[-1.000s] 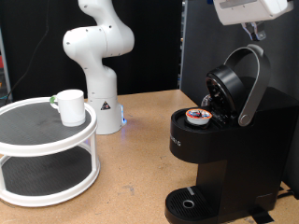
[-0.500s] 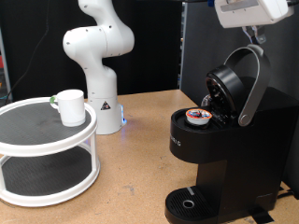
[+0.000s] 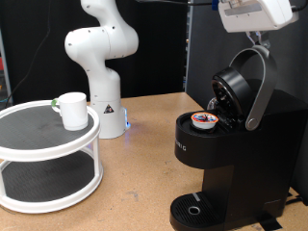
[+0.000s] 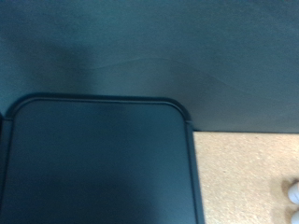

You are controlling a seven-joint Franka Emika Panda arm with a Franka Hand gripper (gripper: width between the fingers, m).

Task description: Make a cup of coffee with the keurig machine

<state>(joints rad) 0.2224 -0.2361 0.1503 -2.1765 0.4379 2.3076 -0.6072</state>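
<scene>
The black keurig machine stands at the exterior view's right with its lid up and its silver-grey handle raised. A small pod with a red-orange lid sits in the open chamber. My gripper hangs at the top right, just above the raised handle, with its fingertips close together and nothing between them. The white cup stands on the top tier of a round white shelf at the left, far from the gripper. The wrist view shows a dark rounded panel and a strip of tan table, with no fingers in it.
The arm's white base stands behind the shelf on the tan table. The machine's round drip tray holds nothing. A black backdrop stands behind the machine. A strip of tan table shows in the wrist view.
My gripper has barely moved above the handle. The machine, pod and cup have not moved.
</scene>
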